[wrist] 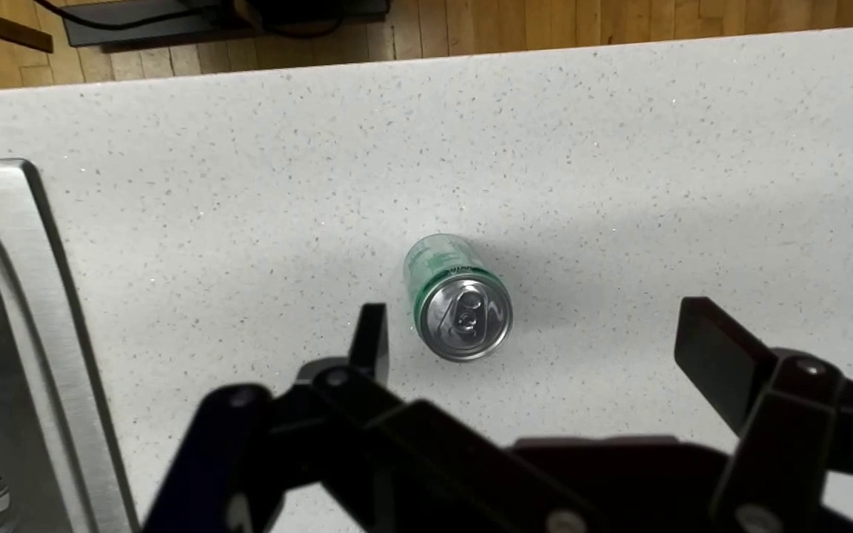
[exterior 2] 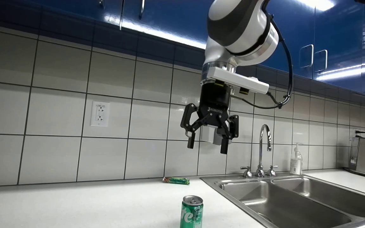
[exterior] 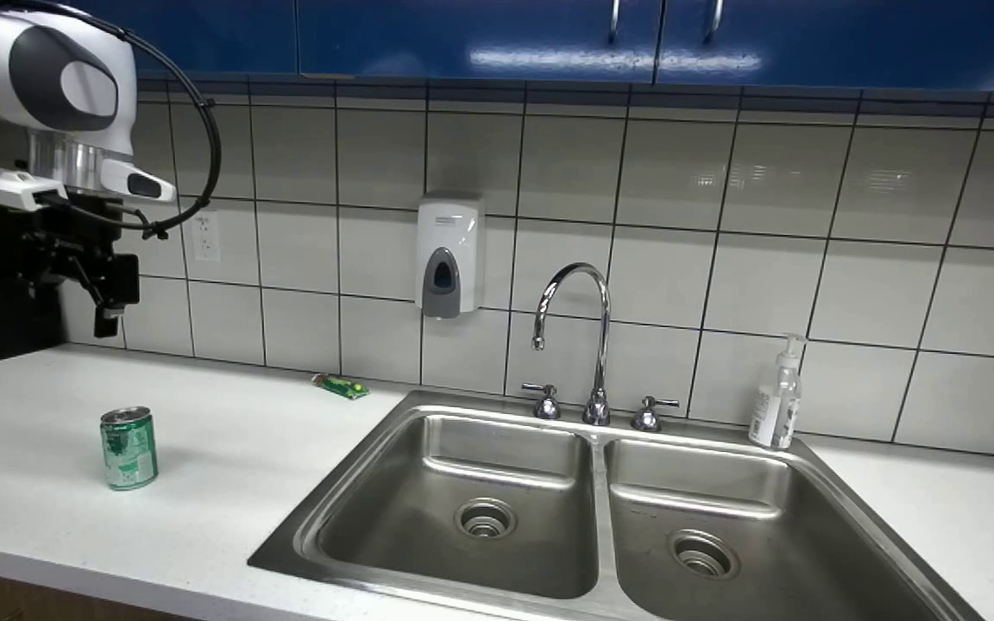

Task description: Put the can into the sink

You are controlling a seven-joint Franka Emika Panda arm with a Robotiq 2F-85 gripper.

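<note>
"How does the arm (exterior 2: 220, 53) stand?"

"Its wrist is vertical, the gripper (exterior 2: 207, 146) hanging straight down, its fingers (wrist: 719, 355) spread wide and holding nothing."

"And the can (wrist: 463, 314)?"

"Upright on the white counter (wrist: 619, 185), lower than the fingers and apart from them."

"Any room round it?"

"Counter surface on every side, out to the front edge (wrist: 426, 63) and across to the rim of the sink (wrist: 23, 244). Farther off, a small green packet (exterior: 341, 385) lies near the tiled wall (exterior: 376, 250), and the faucet (exterior: 604, 341) rises from the sink's far rim."

Green and silver can (exterior: 128, 450), black gripper (exterior 2: 207, 148), silvery sink (exterior: 607, 552), white speckled countertop (wrist: 249, 185), blue cabinets (exterior: 462, 39).
</note>
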